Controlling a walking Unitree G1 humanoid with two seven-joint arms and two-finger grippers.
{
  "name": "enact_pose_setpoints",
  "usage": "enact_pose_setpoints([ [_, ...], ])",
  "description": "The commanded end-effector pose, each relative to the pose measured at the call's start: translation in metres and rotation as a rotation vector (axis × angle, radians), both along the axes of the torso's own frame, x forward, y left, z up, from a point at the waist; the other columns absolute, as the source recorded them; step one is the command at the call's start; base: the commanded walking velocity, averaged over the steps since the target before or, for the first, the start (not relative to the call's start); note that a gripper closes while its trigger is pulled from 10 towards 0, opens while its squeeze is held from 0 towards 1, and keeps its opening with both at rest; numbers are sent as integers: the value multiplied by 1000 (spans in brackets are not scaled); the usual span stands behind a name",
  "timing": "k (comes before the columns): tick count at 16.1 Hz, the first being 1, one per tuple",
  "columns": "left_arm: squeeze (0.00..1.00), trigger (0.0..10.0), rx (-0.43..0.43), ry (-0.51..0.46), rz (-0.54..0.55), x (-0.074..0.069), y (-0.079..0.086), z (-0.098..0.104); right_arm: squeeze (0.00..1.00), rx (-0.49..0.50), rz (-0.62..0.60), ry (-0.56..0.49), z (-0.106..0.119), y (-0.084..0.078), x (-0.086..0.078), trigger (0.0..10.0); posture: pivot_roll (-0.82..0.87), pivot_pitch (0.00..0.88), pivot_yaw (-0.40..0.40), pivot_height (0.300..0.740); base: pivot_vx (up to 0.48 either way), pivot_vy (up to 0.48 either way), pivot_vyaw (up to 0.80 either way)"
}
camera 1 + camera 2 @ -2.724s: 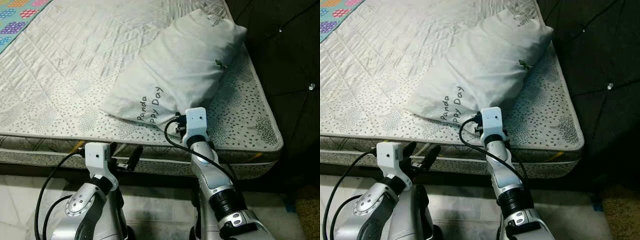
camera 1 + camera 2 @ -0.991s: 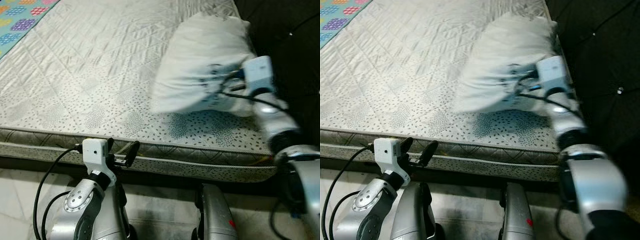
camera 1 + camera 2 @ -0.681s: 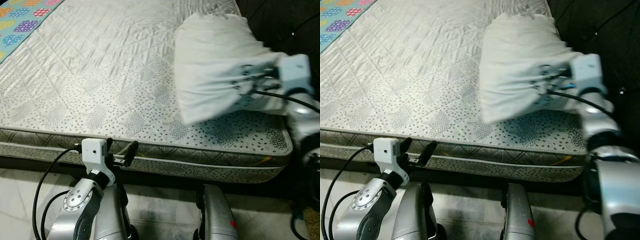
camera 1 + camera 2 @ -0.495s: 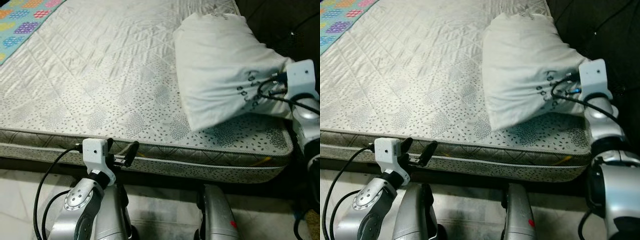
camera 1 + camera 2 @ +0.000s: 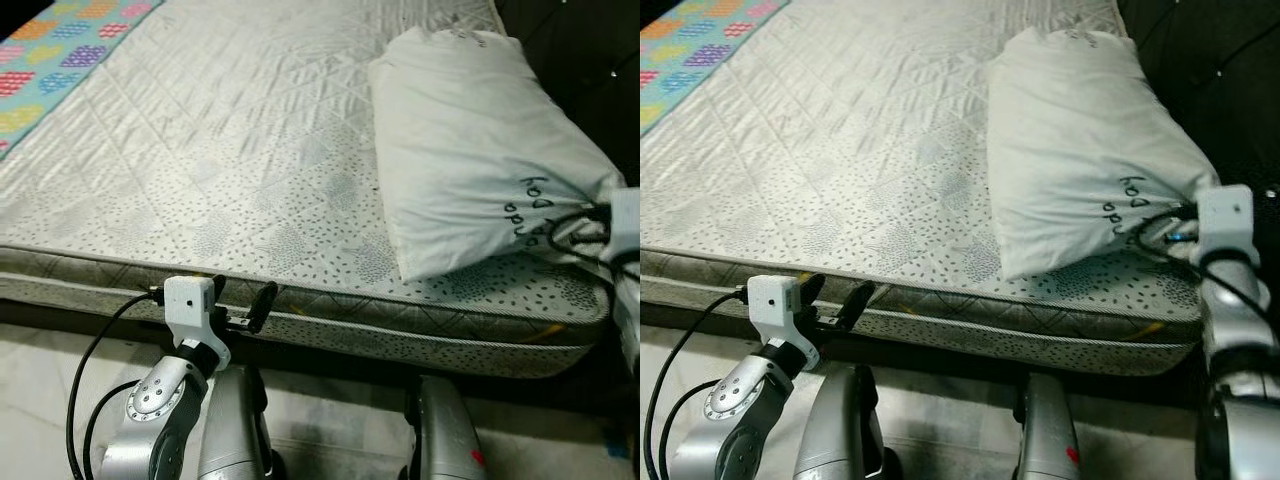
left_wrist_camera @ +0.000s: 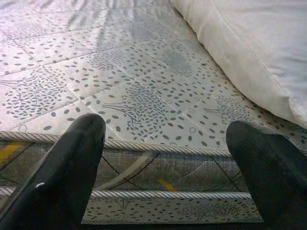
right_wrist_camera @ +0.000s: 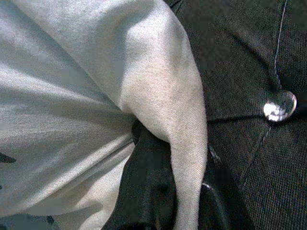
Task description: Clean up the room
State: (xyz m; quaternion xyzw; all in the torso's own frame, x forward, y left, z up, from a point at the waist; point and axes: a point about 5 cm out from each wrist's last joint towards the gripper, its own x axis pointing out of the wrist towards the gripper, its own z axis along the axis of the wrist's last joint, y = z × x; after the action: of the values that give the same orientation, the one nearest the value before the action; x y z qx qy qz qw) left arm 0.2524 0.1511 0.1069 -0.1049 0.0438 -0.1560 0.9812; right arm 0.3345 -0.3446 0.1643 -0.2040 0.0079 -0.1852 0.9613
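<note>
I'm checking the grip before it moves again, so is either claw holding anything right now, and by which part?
The right claw is shut on the pillow, pinching a fold of fabric at its near corner by the mattress edge. The left claw is open, holding nothing.

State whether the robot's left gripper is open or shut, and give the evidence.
Open. The left gripper hovers at the mattress edge, its two black fingers spread wide apart with nothing between them.

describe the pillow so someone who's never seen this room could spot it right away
Start at the bare quilted mattress with its grey leaf print. On its right side, against the dark tufted headboard, lies a plump white pillow. Dark handwritten lettering marks its near corner, which the right gripper pinches; the colourful patchwork blanket lies at the far left.
</note>
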Motion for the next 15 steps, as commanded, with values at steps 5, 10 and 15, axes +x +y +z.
enact_pose_setpoints([
  [5,0,10000,19,13,-9,1,3,-4,0,56,-26,-62,-15,-5,-31,0,-122,97,71,531,0,0,0],
  [10,0,10000,22,12,-19,3,4,-4,0,80,-63,-49,-23,-5,-62,0,-136,96,84,531,0,0,0],
  [15,0,10000,22,11,-34,6,2,-4,0,116,-98,-24,-34,5,-95,0,-152,97,97,531,0,0,0],
])
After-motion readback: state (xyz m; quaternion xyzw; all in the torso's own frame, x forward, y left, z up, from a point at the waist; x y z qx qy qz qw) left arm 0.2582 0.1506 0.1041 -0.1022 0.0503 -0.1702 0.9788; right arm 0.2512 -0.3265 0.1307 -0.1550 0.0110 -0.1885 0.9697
